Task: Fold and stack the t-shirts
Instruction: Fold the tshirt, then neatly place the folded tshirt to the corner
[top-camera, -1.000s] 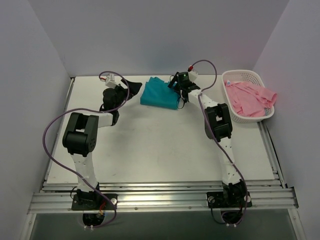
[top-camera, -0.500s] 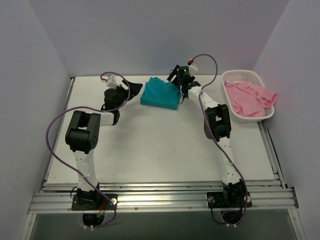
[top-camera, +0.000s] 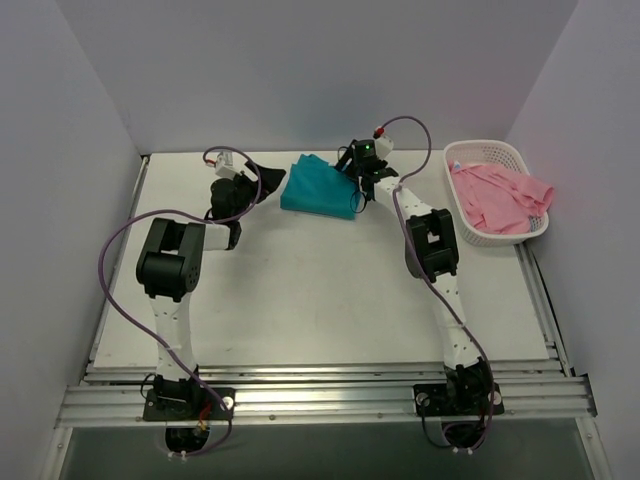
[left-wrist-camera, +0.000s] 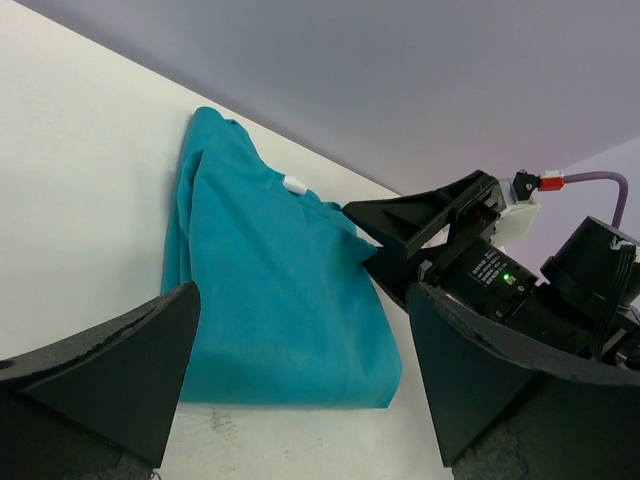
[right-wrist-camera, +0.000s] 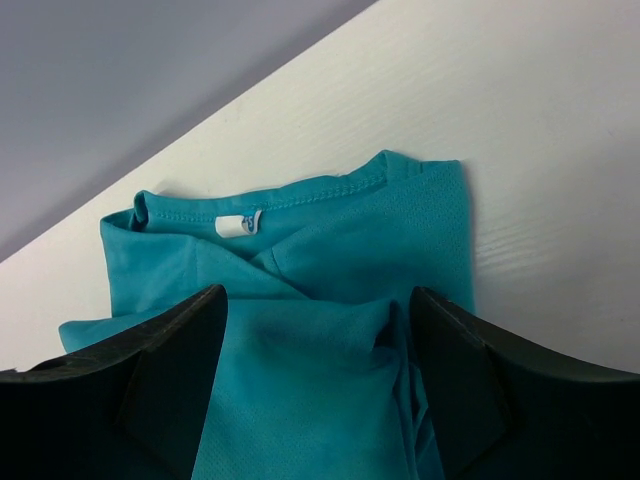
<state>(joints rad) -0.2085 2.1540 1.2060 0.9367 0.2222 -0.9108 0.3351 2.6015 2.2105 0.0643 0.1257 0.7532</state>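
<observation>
Since a second ago the left arm's elbow has slid a little to the right, and the right arm's wrist has drawn back toward the far wall, along the right edge of the teal cloth; both shirts lie where they lay.

On the left, the left tool (top-camera: 265, 180) hangs low over the white counter (top-camera: 320, 290), just beside the left edge of the teal t-shirt (top-camera: 318, 187). Its black fingers (left-wrist-camera: 110, 370) stand wide apart with nothing between them. In its wrist view the shirt lies ahead of them, with the other arm beyond it.

The teal t-shirt rests folded into a rough rectangle at the far middle of the counter, its collar toward the back wall. A small white neck label (right-wrist-camera: 238, 225) shows inside the collar.

The right tool (right-wrist-camera: 320, 330) is at the shirt's right edge. Its fingers are apart, one on each side of a raised fold of teal cloth. Whether they press on that fold cannot be told.

Farther right, at the far right corner, sits a white lattice basket (top-camera: 480, 147). The pink t-shirt (top-camera: 500, 195) lies crumpled inside it, with one part draped over the right rim.
</observation>
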